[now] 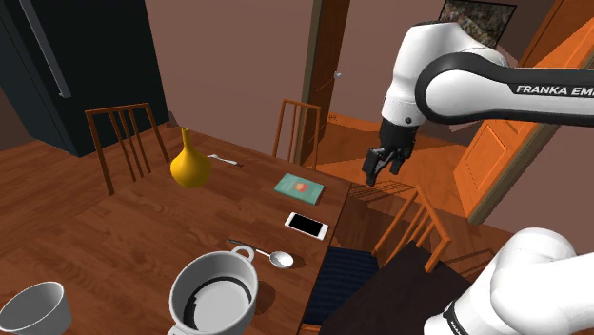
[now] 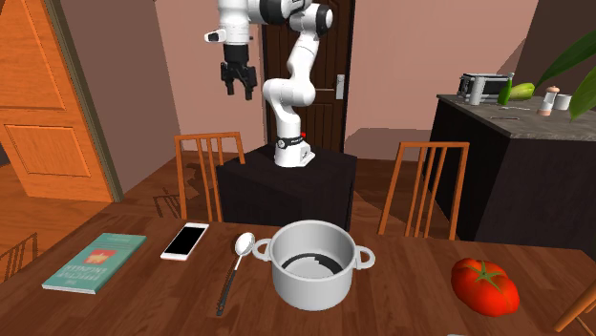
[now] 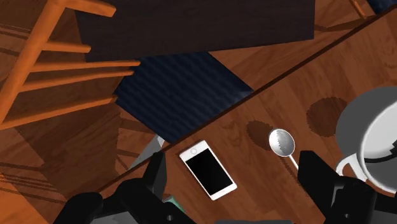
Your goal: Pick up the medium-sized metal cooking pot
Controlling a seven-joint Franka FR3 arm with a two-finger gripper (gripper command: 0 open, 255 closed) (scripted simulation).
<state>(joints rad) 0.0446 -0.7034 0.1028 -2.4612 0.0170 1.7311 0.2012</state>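
I am holding my gripper high in the air, well above the table, with its two black fingers standing wide apart and clasping nothing. It is hanging over the table's edge, where a chair with a dark blue seat is sitting tucked in below it. Looking along the gripper, I am seeing a white phone with a black screen lying flat far beneath the gap between the fingers, touching neither.

The pot is standing upright on the table, well below the gripper and out past one finger, farther off than the phone. It is showing pale grey and round, with a loop handle on each side and a dark inside. A spoon is lying between the phone and the pot, its bowl just beside one pot handle; whether the two are touching I cannot tell.

On the phone's other side from the pot, a teal book is lying flat, nearer to the spot under the gripper. A yellow vase is standing farther across the table, and a red tomato is resting beyond the pot, farthest from the gripper. My arm is rising from the dark stand just behind the table
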